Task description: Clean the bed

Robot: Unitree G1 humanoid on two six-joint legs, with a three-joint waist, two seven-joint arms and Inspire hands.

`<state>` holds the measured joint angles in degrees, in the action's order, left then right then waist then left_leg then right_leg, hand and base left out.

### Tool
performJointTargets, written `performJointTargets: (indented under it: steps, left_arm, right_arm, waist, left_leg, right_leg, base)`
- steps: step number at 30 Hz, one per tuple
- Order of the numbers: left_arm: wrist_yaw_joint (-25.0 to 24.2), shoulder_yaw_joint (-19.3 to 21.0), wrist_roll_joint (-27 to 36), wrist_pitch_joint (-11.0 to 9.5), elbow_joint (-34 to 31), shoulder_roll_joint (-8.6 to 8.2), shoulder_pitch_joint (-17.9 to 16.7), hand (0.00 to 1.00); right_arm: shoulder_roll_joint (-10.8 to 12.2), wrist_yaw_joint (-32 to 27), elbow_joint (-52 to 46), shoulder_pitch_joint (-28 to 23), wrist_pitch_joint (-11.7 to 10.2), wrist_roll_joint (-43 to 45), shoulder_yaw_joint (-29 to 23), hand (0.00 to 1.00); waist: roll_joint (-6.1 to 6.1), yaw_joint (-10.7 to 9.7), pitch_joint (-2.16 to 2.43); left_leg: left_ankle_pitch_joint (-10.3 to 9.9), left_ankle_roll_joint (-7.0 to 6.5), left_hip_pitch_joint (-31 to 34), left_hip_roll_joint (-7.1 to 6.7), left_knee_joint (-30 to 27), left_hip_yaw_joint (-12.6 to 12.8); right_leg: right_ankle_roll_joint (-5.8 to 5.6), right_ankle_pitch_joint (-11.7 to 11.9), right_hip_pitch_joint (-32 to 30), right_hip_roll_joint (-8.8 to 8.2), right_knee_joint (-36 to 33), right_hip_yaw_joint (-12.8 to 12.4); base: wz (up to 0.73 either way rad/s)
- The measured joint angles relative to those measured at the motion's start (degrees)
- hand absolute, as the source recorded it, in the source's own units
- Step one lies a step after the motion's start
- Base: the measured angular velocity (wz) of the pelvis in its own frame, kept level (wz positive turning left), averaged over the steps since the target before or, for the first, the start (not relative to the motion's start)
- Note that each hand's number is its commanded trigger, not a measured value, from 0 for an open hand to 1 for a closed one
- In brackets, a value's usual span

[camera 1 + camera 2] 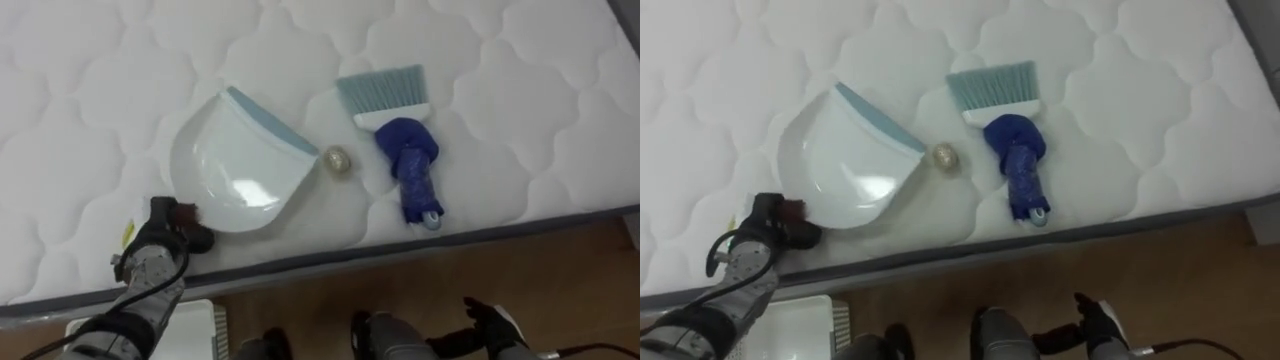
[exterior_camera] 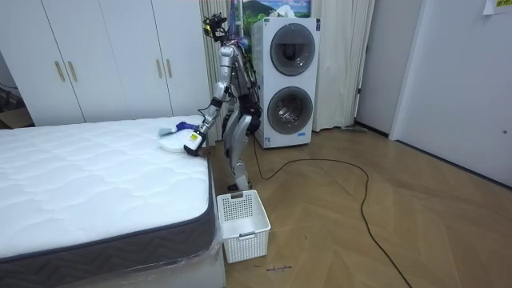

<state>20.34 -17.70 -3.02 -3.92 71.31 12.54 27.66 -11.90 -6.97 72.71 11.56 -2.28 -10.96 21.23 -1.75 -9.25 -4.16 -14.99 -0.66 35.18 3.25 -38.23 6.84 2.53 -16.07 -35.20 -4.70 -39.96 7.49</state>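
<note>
**Dustpan and brush lie on the bed, left robot hand at the dustpan**

The robot stands at the side of the bed (image 1: 520, 120), with a white basket (image 2: 242, 220) on the floor near its feet. On the mattress, close to the near edge, lies a white dustpan (image 1: 235, 165) with a blue lip. To its right lies a brush (image 1: 400, 130) with pale blue bristles and a dark blue handle that points to the near edge. A small round ball (image 1: 337, 160) lies between the two, just beside the dustpan's lip. The left robot hand (image 1: 165, 240) is on the near edge of the bed, at the back end of the dustpan; I cannot tell if it grips or not. The right robot hand (image 1: 497, 328) hangs low over the wooden floor, off the bed, and it is open.
</note>
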Motion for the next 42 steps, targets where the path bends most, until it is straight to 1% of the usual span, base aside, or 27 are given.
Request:
performJointTargets:
  steps: [3,5,15,17,19,21,24,26,29,31,32,33,34,35,37,38,41,42]
  left_arm:
    - [-1.22,-0.48,0.02,0.52,0.42,-0.03,0.00,1.00]
    - [-2.05,-0.54,0.05,1.06,0.55,-0.01,-0.01,1.00]
    - [-2.54,-0.66,-0.17,1.51,1.05,0.15,0.02,1.00]
    - [-2.54,-0.66,-0.84,1.63,1.23,0.11,0.02,1.00]
    - [-2.48,-0.70,-2.84,2.10,1.34,0.08,0.25,1.00]
    - [-2.29,-0.70,-3.87,2.37,1.37,0.09,0.39,1.00]
    - [-1.44,-0.50,-7.18,2.31,1.30,0.22,0.39,1.00]
    - [-0.23,-0.54,-10.91,1.88,1.29,0.34,0.23,1.00]
    - [1.58,-0.60,-15.84,1.26,1.24,0.58,0.14,1.00]
    - [4.08,-0.79,-20.95,0.75,1.23,1.24,-0.04,1.00]
    - [4.91,-0.87,-22.30,0.74,1.23,1.41,-0.07,1.00]
    - [6.79,-1.12,-24.91,0.73,1.23,1.94,-0.18,1.00]
    - [8.94,-1.43,-26.65,0.71,1.27,2.58,-0.30,1.00]
    - [10.05,-1.73,-27.10,0.71,1.28,2.90,-0.42,1.00]
    - [14.70,-1.78,-28.10,0.77,1.33,3.60,-1.35,1.00]
    - [16.83,-1.77,-28.10,0.89,1.48,3.79,-1.61,1.00]
    - [20.77,-1.54,-29.81,1.42,1.91,3.95,-2.12,1.00]
    - [21.33,-1.47,-30.60,1.47,1.91,3.99,-2.33,1.00]
  right_arm:
    - [0.01,-0.01,-0.01,0.07,0.62,0.06,0.04,0.00]
    - [0.01,-0.08,-0.03,-0.16,0.64,0.05,0.04,0.00]
    - [-0.02,-0.37,-1.71,-0.72,1.22,0.05,0.11,0.00]
    - [-0.01,-0.38,-1.73,-0.72,1.57,0.06,0.11,0.00]
    - [0.00,-0.67,-2.25,-0.43,1.91,-0.19,0.18,0.00]
    - [0.00,-1.20,-2.34,-0.47,1.92,-0.54,0.17,0.00]
    - [0.04,-2.18,-2.52,-0.45,1.84,-0.72,0.03,0.00]
    - [0.05,-3.10,-2.70,-0.59,1.09,-2.92,-0.07,0.00]
    - [-0.07,-4.67,-3.31,-0.52,0.68,-6.68,-0.74,0.00]
    - [-0.06,-6.03,-3.87,-0.40,-0.04,-11.01,-4.03,0.00]
    - [-0.07,-6.47,-3.96,-0.19,-0.23,-12.30,-4.99,0.00]
    - [-0.07,-7.28,-4.26,0.04,-0.41,-14.98,-7.15,0.00]
    - [-0.14,-8.09,-4.43,0.47,-0.78,-18.23,-8.88,0.00]
    - [-0.18,-8.69,-4.67,0.47,-0.87,-19.68,-9.57,0.00]
    - [-0.67,-10.80,-6.53,-0.28,-0.92,-25.50,-12.09,0.00]
    - [-0.88,-11.64,-7.64,-0.67,-0.94,-27.81,-13.60,0.00]
    - [-0.90,-13.98,-10.50,-1.07,-0.93,-29.38,-16.92,0.00]
    - [-0.88,-14.26,-10.88,-0.98,-0.95,-29.38,-17.61,0.00]
  waist:
    - [0.06,0.09,0.02]
    - [0.15,0.08,0.04]
    - [0.23,0.09,0.11]
    - [0.25,0.07,0.11]
    - [0.25,0.06,0.12]
    - [0.24,0.06,0.13]
    - [0.25,0.08,0.14]
    - [0.21,0.08,0.18]
    - [0.18,0.28,0.25]
    - [0.25,0.06,0.29]
    - [0.25,0.08,0.32]
    - [0.30,0.06,0.52]
    - [0.25,-0.01,0.55]
    - [0.25,-0.07,0.56]
    - [0.18,-0.37,1.00]
    - [0.15,-0.41,1.08]
    - [0.17,-0.31,1.09]
    - [0.17,-0.25,1.09]
  left_leg:
    - [-0.09,-0.15,-0.34,0.00,0.15,0.58]
    - [-0.11,-0.20,-0.85,-0.08,0.55,1.05]
    - [-0.12,-0.21,-1.13,-0.06,0.71,1.22]
    - [-0.12,-0.21,-1.38,-0.06,0.70,1.27]
    - [-0.12,-0.21,-1.50,-0.05,0.85,1.39]
    - [-0.13,-0.23,-1.50,-0.02,0.81,1.46]
    - [-0.13,-0.24,-1.49,0.00,0.84,1.57]
    - [-0.13,-0.24,-1.33,0.04,0.86,1.57]
    - [-0.13,-0.24,-0.94,0.15,0.57,1.57]
    - [-0.13,-0.24,-0.82,0.10,0.50,1.72]
    - [-0.13,-0.24,-0.79,0.11,0.52,1.85]
    - [-0.13,-0.24,-0.56,0.00,0.55,2.01]
    - [-0.12,-0.24,-0.39,0.04,0.52,2.04]
    - [-0.12,-0.24,-0.38,0.07,0.47,2.03]
    - [-0.12,-0.24,-0.41,0.05,0.38,2.02]
    - [-0.12,-0.25,-0.44,0.02,0.38,2.05]
    - [-0.11,-0.27,-0.44,-0.02,0.38,2.09]
    - [-0.11,-0.27,-0.44,0.00,0.36,2.11]
  right_leg:
    - [-0.10,-0.04,-0.05,0.10,0.00,-0.75]
    - [-0.20,-0.04,0.07,0.00,0.04,-1.17]
    - [-0.22,-0.04,0.14,-0.19,0.07,-1.23]
    - [-0.22,-0.04,0.41,-0.18,0.08,-1.03]
    - [-0.30,-0.10,0.50,0.00,0.19,-0.96]
    - [-0.30,-0.09,0.46,-0.02,0.17,-0.99]
    - [-0.29,-0.07,0.38,-0.04,0.14,-1.09]
    - [-0.29,-0.07,0.30,-0.16,0.16,-1.11]
    - [-0.28,-0.06,0.04,-0.16,0.03,-1.27]
    - [-0.28,-0.06,-0.25,-0.35,-0.28,-1.41]
    - [-0.28,-0.06,-0.38,-0.36,-0.39,-1.45]
    - [-0.28,-0.06,-0.92,-0.37,-0.71,-1.40]
    - [-0.28,-0.06,-1.07,-0.32,-0.66,-1.40]
    - [-0.28,-0.06,-1.06,-0.32,-0.66,-1.38]
    - [-0.25,-0.04,-1.03,-0.31,-0.80,-1.36]
    - [-0.25,-0.04,-1.02,-0.31,-0.86,-1.41]
    - [-0.26,-0.04,-1.05,-0.38,-0.89,-1.54]
    - [-0.26,-0.04,-1.07,-0.40,-0.90,-1.81]
  base:
    - [-0.09]
    - [-0.08]
    - [0.00]
    - [0.00]
    - [0.00]
    - [0.00]
    - [0.00]
    - [0.00]
    - [0.00]
    - [0.00]
    - [-0.03]
    - [-0.05]
    - [-0.04]
    - [0.00]
    - [0.00]
    - [0.00]
    - [0.00]
    - [-0.04]
